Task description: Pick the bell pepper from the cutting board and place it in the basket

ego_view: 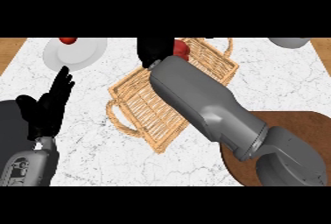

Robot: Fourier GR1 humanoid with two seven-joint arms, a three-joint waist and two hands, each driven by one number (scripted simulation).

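A wicker basket (161, 105) with handles lies tilted across the middle of the white marble counter. My right forearm reaches over it, and my right hand (154, 50) hovers above the basket's far end. Its fingers are curled round a red bell pepper (181, 49), of which only a red part shows beside the hand. The brown cutting board (284, 120) lies at the lower right, mostly hidden under my right arm. At the left my left hand (48, 107) rests open with its fingers up.
A white plate (81, 54) stands at the far left with a small red item (68, 40) on its far rim. A grey-white dish (291, 42) shows at the top right edge. Wooden counter edge shows in both far corners.
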